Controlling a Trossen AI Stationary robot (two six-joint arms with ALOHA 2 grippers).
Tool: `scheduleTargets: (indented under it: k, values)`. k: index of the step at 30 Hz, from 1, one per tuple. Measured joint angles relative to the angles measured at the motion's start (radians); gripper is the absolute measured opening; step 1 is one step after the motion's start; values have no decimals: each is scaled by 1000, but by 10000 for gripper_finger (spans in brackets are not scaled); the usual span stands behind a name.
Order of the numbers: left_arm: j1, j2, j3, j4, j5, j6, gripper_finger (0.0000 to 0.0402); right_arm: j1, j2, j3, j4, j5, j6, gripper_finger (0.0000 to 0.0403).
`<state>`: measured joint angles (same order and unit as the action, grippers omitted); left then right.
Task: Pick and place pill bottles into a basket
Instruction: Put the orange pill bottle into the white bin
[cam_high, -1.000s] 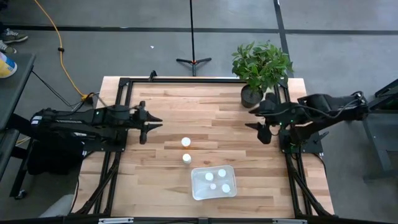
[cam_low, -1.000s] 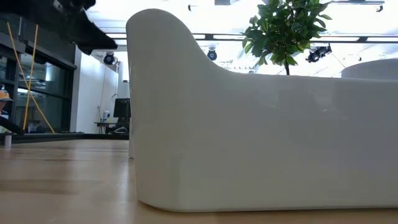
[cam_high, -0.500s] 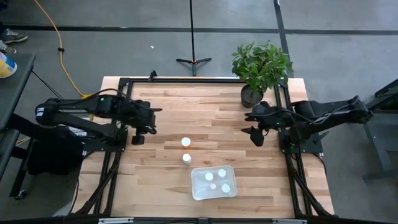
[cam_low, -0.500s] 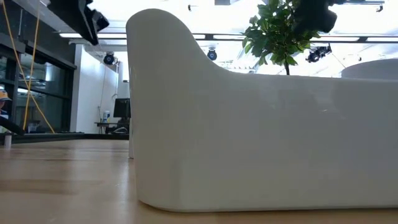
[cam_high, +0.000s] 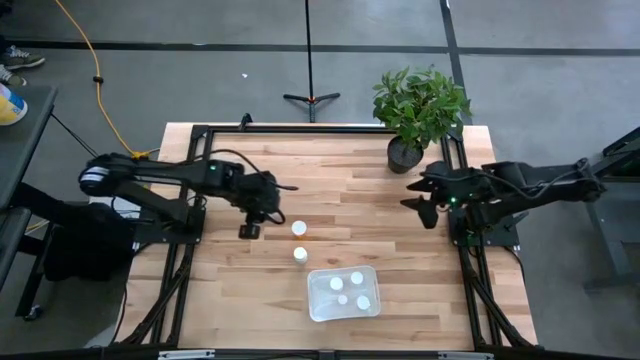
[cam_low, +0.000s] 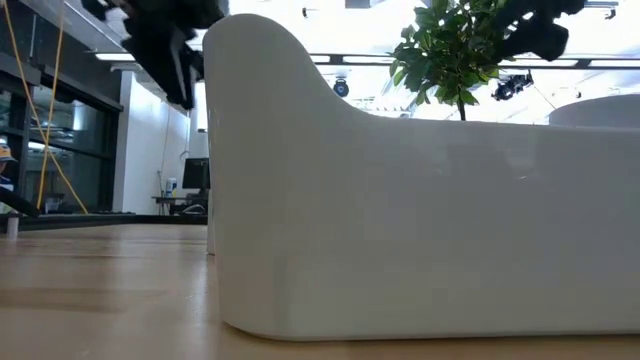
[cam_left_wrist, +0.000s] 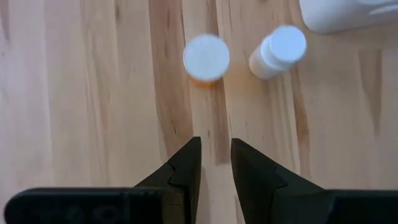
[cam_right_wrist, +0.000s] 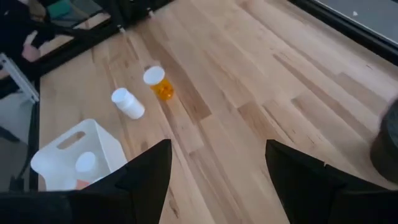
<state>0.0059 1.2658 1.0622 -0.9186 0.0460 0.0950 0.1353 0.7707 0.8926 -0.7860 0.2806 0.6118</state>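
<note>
Two pill bottles stand on the table apart from the basket: one tinged orange (cam_high: 298, 228) (cam_left_wrist: 206, 58) (cam_right_wrist: 158, 84) and one white (cam_high: 300, 254) (cam_left_wrist: 278, 50) (cam_right_wrist: 127, 102). The basket (cam_high: 343, 293), a translucent white tray, holds several more bottles; its wall (cam_low: 400, 200) fills the low view. My left gripper (cam_high: 268, 208) (cam_left_wrist: 215, 146) hangs above the table, just left of the orange-tinged bottle, pointing down, with a narrow gap between its fingers, empty. My right gripper (cam_high: 415, 195) (cam_right_wrist: 217, 155) is partly open and empty at the table's right side.
A potted plant (cam_high: 420, 110) stands at the table's far right corner, close behind my right arm. Black frame rails (cam_high: 190, 200) run along the table's left and right sides. Bare wood lies between the two arms.
My left gripper has swung from the table's left side toward the right and the near edge, toward the two loose bottles, and has tipped downward. The bottles and the basket have stayed where they were.
</note>
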Motion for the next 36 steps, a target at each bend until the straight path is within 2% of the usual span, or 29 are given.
scheduleTargets:
  k: [7,17,20,25,29,32,36]
  values:
    - [0,105,0,81,-16,29,124,1,-33,-26,-75,-4,83,250]
    - [0,177,0,220,-7,51,133,1,-30,-26,-73,-15,88,250]
    - [0,178,0,238,-6,52,164,1,-30,-26,-75,-15,88,250]
    - [0,178,0,246,-83,35,246,1,-30,-26,-94,-15,96,250]
    - [1,185,0,266,-93,33,301,1,-30,-26,-96,-15,99,250]
    - [1,202,0,268,-75,32,325,1,-30,-26,-97,-15,102,250]
    - [0,252,-1,269,-54,26,335,1,-30,-25,-104,-15,110,250]
